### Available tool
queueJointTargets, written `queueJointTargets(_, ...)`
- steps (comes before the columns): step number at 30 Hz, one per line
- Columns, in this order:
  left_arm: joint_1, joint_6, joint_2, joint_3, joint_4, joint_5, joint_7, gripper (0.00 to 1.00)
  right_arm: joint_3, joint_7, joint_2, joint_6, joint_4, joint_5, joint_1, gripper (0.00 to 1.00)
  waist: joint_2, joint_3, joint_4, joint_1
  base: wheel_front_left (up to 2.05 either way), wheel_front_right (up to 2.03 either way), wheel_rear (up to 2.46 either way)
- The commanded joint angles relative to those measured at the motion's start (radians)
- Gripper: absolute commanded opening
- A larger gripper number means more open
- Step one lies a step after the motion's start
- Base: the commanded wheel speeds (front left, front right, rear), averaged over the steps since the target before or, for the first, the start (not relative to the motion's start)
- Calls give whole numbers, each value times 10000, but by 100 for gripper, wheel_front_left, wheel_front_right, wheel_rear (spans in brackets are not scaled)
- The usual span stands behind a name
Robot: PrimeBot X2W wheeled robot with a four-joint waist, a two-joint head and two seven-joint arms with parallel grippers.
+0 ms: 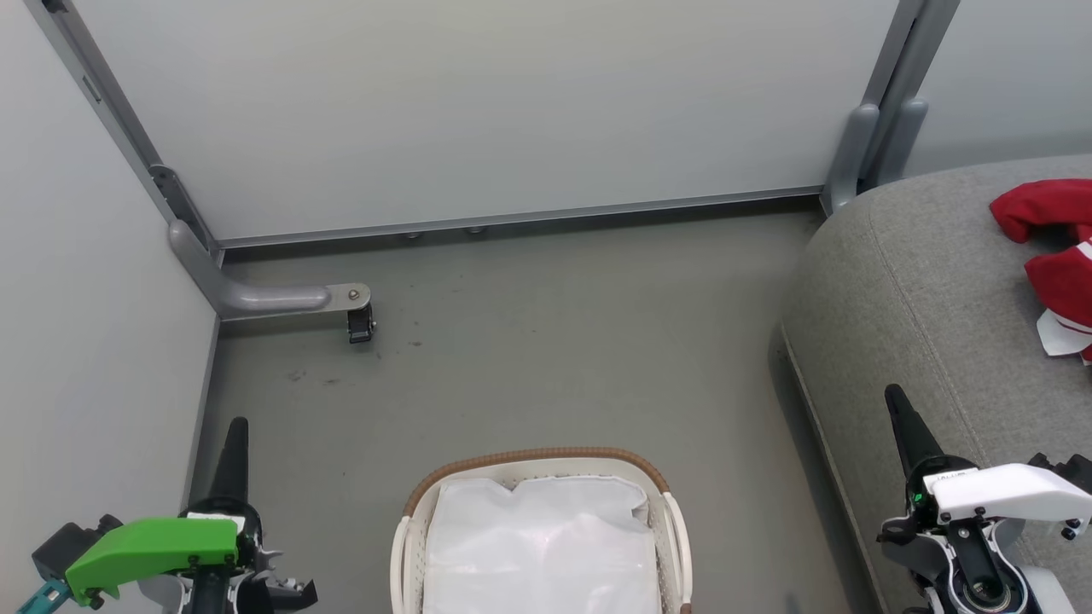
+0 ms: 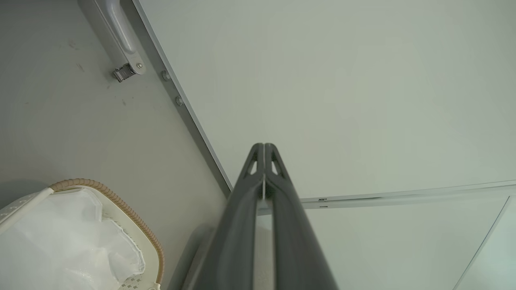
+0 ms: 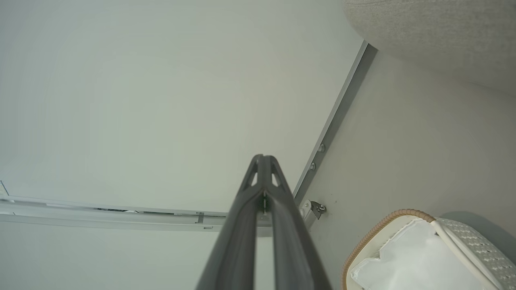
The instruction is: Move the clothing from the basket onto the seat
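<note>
The left gripper (image 2: 264, 147) sat at the lower left of the head view, its two fingers pressed together and holding nothing. The right gripper (image 3: 264, 158), at the lower right, was likewise closed and empty. Between them, at the bottom edge, stood the basket (image 1: 537, 456) with a white cloth (image 1: 542, 546) inside. The clothing (image 1: 1054, 256) lay crumpled on the seat (image 1: 904, 281) at the right edge.
</note>
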Motion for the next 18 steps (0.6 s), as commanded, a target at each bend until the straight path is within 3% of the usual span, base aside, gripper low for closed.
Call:
queueJointTargets(1,-209,-27,83,66,-75,-231,76,0,-37,82,-63,-7,-103,251,65,0,0,-9,4,0,0,0,0)
queueJointTargets(18,-289,-31,75,207,-207,-1401,420,0,-95,425,-75,-5,-236,1504,103,0,0,-98,33,0,0,0,0)
